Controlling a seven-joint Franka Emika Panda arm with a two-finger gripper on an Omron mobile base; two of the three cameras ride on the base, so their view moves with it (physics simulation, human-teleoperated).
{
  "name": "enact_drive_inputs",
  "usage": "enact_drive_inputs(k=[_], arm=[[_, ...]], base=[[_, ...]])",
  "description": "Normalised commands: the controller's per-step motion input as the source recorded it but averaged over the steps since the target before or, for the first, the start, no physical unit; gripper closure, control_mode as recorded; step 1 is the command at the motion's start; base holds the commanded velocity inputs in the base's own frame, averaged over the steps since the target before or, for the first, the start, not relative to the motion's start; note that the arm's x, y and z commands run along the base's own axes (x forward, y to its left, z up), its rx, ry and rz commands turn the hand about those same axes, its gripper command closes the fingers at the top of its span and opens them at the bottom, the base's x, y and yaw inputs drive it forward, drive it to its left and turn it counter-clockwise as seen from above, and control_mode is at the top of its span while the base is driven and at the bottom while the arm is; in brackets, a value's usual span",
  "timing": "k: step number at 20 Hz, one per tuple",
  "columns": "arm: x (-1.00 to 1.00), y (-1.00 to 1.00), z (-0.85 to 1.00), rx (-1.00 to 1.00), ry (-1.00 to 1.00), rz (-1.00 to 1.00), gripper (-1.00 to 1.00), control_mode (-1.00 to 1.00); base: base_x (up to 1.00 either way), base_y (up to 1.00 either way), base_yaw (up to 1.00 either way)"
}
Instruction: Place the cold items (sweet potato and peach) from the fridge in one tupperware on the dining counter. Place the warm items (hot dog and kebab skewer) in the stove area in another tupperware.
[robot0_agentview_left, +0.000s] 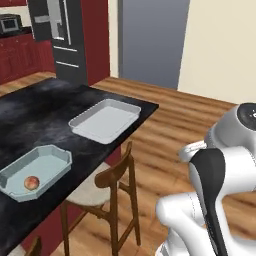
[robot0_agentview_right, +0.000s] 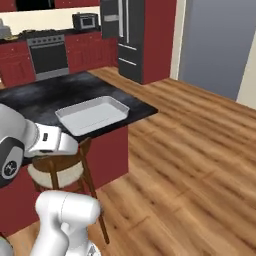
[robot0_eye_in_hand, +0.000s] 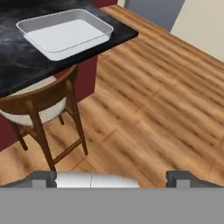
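Note:
A peach (robot0_agentview_left: 31, 183) lies in a pale blue tupperware (robot0_agentview_left: 50, 156) at the near left of the black dining counter (robot0_agentview_left: 35, 110). A second, empty rectangular grey tupperware (robot0_agentview_left: 82, 122) (robot0_agentview_right: 67, 116) (robot0_eye_in_hand: 33, 27) sits near the counter's far corner. My gripper (robot0_eye_in_hand: 111, 179) is open, its fingertips (robot0_eye_in_hand: 43, 178) wide apart with nothing between them. It hangs off the counter's edge over a stool and the wooden floor, short of the empty tupperware. The sweet potato, hot dog and kebab skewer are out of view.
A wooden stool (robot0_agentview_left: 107, 185) (robot0_eye_in_hand: 39, 103) stands against the counter below the tupperwares. The dark fridge (robot0_agentview_left: 62, 35) (robot0_agentview_right: 127, 35) is at the back, with a stove (robot0_agentview_right: 47, 52) and microwave (robot0_agentview_right: 85, 21) among red cabinets. Open wooden floor (robot0_agentview_right: 200, 165) lies to the right.

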Motion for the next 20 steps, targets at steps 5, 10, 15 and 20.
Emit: enact_drive_inputs(k=[5,10,15,20], arm=[[0.0,0.0,0.0,0.0,0.0,0.0,-1.0,1.0],[0.0,0.0,0.0,0.0,0.0,0.0,-1.0,1.0],[0.0,0.0,0.0,0.0,0.0,0.0,-1.0,1.0],[0.0,0.0,0.0,0.0,0.0,0.0,-1.0,1.0]], base=[[0.8,-1.0,-0.09],[0.99,-1.0,0.0],[1.0,-1.0,0.0],[1.0,-0.98,0.02]])
